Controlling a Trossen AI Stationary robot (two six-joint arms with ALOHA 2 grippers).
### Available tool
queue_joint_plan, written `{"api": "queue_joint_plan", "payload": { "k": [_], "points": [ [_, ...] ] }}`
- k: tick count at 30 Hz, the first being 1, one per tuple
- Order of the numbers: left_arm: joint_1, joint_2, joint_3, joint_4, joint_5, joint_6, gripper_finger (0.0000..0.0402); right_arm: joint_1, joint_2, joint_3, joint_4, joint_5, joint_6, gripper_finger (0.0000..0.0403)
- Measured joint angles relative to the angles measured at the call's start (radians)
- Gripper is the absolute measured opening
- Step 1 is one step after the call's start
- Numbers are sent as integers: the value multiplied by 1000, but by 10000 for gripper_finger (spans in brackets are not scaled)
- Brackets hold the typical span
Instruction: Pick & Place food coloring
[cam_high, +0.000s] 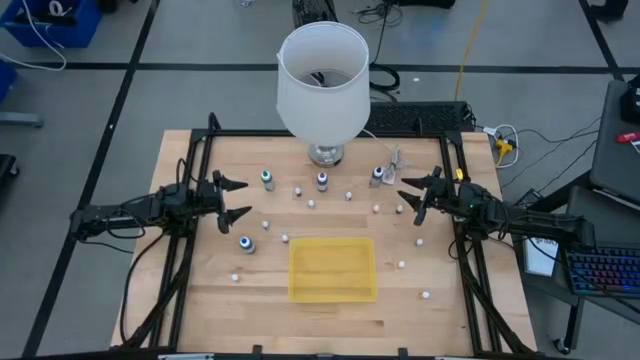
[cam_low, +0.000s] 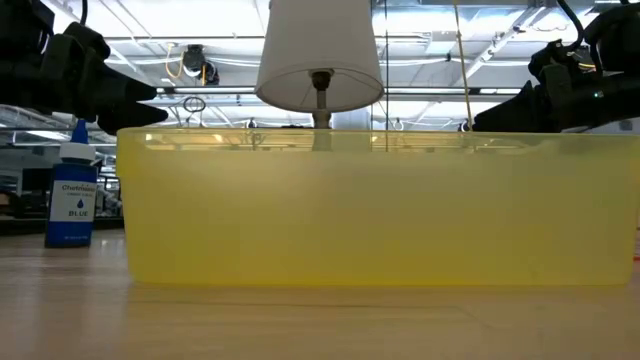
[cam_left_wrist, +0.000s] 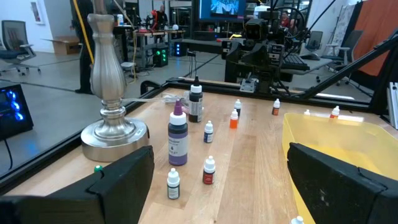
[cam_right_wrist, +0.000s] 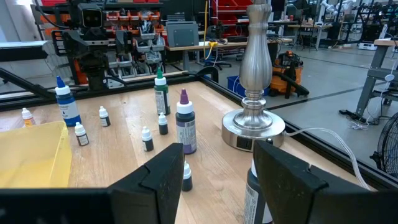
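Fingers (cam_left_wrist: 118, 186) of the left gripper (cam_high: 246, 197) were spread wide with nothing between them, hovering over the left side of the wooden table (cam_high: 200, 300). Just ahead of it, toward the front, a blue dropper bottle (cam_high: 246, 243) stood upright by itself, and the low view caught it beside the left end of the bin. Farther back, a green-capped bottle (cam_high: 267, 179) stood upright too.

Moving toward the middle, the tiny food coloring bottles (cam_left_wrist: 209, 131) were dotted all over the boards, upright and apart from one another. Most sat in a loose band between the two grippers, and a few stragglers stood near the front corners of the bin. None of them was in either gripper, and none could be seen inside the bin.

Dead centre at the back stood a table lamp (cam_high: 323, 80) with a white shade and a silver base. A purple-capped bottle (cam_high: 322, 180) stood just in front of that base. Nearer the front edge sat the yellow plastic bin (cam_high: 333, 290).

Over on the right, a black-capped bottle (cam_high: 377, 176) stood just off the tips of the right gripper (cam_high: 408, 194). That gripper's fingers (cam_right_wrist: 155, 180) were parted as well, noticeably narrower than the left pair, and they held nothing.
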Motion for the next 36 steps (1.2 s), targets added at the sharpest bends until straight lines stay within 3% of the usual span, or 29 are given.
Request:
{"api": "queue_joint_plan", "payload": {
  "k": [3,7,10,15,17,20,23,26,31,36],
  "points": [
    [0,0,0,0,0,0,365,0,0,0,1,-6,57,181],
    [0,0,0,0,0,0,365,0,0,0,-4,-108,335,181],
    [0,0,0,0,0,0,365,0,0,0,19,-177,363,181],
    [0,0,0,0,0,0,365,0,0,0,39,-196,456,181],
    [0,0,0,0,0,0,365,0,0,2,93,-272,487,181],
    [0,0,0,0,0,0,365,4,0,48,175,-491,518,181],
    [0,0,0,0,0,0,365,44,14,141,148,-646,589,181],
    [0,0,0,0,0,0,365,127,36,285,83,-646,613,181],
    [0,0,0,2,1,0,365,292,180,543,-177,-546,649,180],
    [0,0,0,11,1,0,365,446,388,802,-592,-399,803,180]
  ]
}}
